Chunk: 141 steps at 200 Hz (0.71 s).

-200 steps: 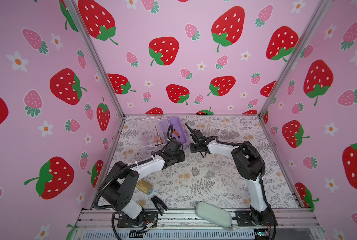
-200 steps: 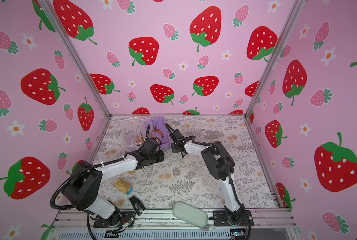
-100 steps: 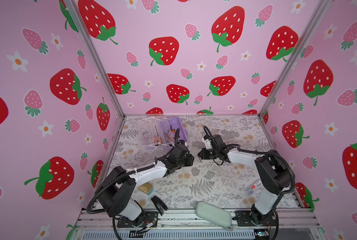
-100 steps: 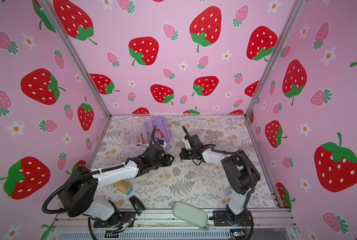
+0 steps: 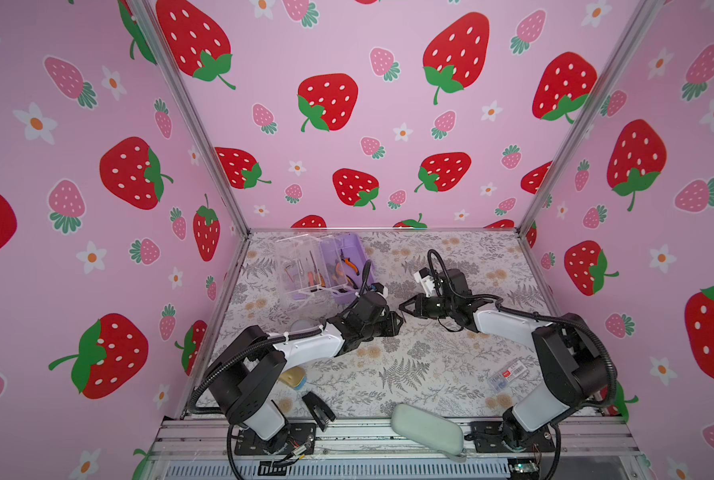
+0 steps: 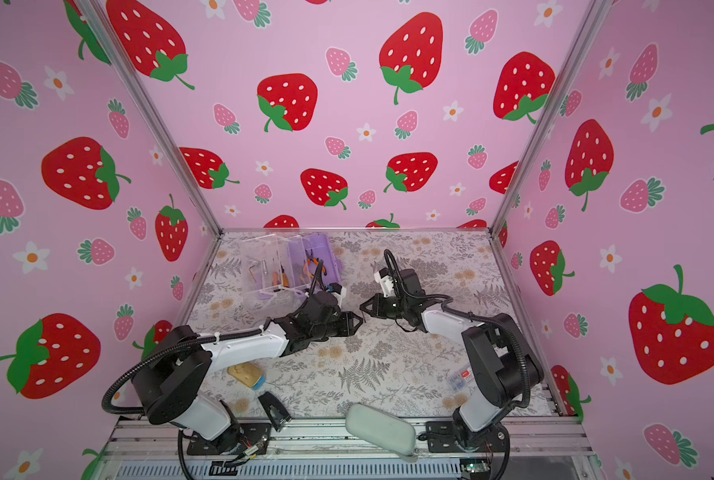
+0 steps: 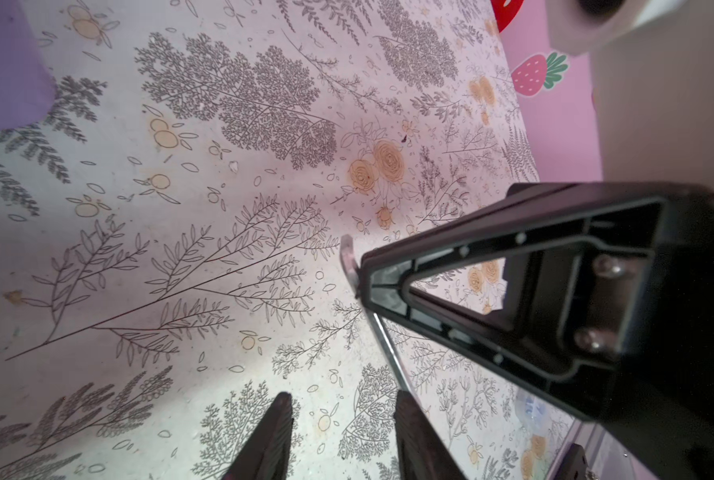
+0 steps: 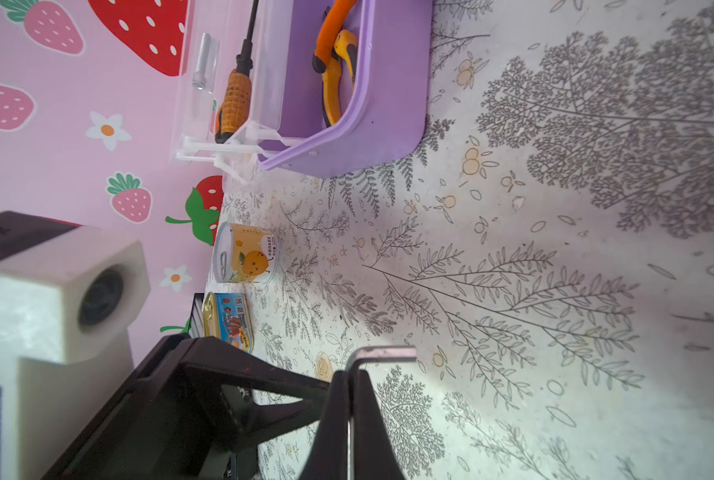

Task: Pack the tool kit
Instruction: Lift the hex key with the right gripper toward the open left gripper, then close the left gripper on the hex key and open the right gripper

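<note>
The tool kit lies open at the table's back left, its lilac base beside a clear tray. Orange-handled pliers rest in the base and a screwdriver in the tray. Near the table's middle my two grippers meet tip to tip. My right gripper is shut on a silver L-shaped hex key. My left gripper stands open with nothing between its fingers. The hex key's shaft runs down beside one left fingertip.
A pale green pouch lies over the front rail. A gold tin and a black clip sit front left, and an orange-printed can stands just in front of the tool kit. A small clear packet lies front right.
Both grippers have drawn back together from the tool kit to the table's middle. The left gripper has opened, and the hex key stays in the right gripper.
</note>
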Motion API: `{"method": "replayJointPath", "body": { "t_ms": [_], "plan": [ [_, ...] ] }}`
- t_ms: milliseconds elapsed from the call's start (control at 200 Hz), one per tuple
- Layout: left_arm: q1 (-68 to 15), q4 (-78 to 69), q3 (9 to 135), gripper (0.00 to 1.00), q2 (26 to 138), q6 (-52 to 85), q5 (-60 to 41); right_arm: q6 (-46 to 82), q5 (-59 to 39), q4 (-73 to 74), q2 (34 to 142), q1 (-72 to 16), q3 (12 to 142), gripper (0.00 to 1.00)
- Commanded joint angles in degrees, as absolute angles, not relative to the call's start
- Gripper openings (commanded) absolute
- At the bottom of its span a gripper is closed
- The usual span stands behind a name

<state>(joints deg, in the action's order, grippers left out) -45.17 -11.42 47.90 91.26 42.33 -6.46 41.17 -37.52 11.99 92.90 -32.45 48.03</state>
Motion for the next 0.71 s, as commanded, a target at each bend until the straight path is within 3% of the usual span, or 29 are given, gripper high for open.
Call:
{"method": "replayJointPath", "body": {
  "t_ms": [0,430,560,700],
  "plan": [
    [-45.4,-14.6,50.3,0.45,91.9,43.8,-9.2,42.4,-40.5,14.6,92.0,-32.2,47.2,0.02],
    [-45.1,-15.0,52.4,0.45,95.0,44.4,-9.8,47.5,-46.3,22.1,93.0,-31.9,45.4,0.03],
    [-44.4,-14.0,53.8,0.34,95.1,43.5,-9.5,48.7,-47.2,23.6,92.7,-32.6,44.0,0.03],
    [-43.7,-12.4,55.9,0.11,95.0,43.1,-9.2,49.1,-47.3,24.2,92.3,-33.6,42.6,0.03]
  ]
}}
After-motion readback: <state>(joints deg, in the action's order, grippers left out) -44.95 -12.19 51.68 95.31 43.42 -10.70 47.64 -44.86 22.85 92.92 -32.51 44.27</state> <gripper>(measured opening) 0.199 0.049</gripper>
